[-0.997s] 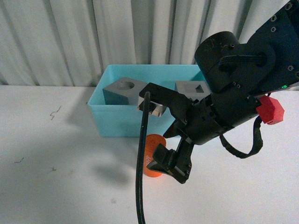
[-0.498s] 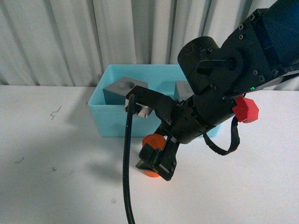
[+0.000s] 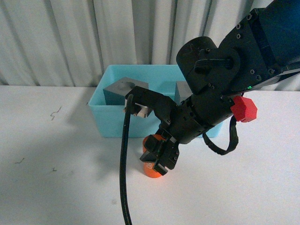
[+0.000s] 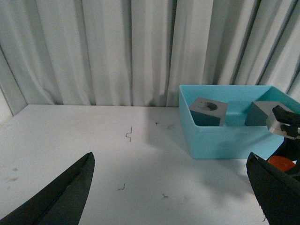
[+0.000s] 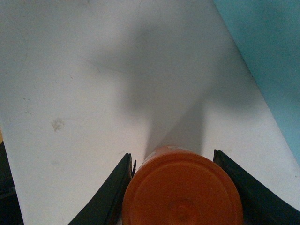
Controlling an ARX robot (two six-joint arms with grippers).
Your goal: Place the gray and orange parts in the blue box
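The orange cylinder (image 3: 151, 170) stands on the white table just in front of the blue box (image 3: 112, 123). My right gripper (image 3: 158, 158) is shut on it, one finger on each side; the right wrist view shows its round orange top (image 5: 183, 193) filling the gap between the fingers. Two gray cubes sit inside the blue box: one with a round recess (image 3: 123, 89) at the left, and one (image 3: 182, 90) mostly hidden behind my right arm. My left gripper (image 4: 173, 192) is open over bare table, left of the blue box (image 4: 225, 140), with both gray cubes (image 4: 208, 110) (image 4: 260, 112) in its view.
The white table (image 3: 56, 178) runs out to the left and front of the box. A pleated grey curtain (image 3: 93, 37) hangs behind the box. A black cable (image 3: 123, 173) hangs from my right arm in front of the table.
My right arm shifted left and lowered over the orange cylinder. Its fingers, wide apart a second ago, have closed on the cylinder.
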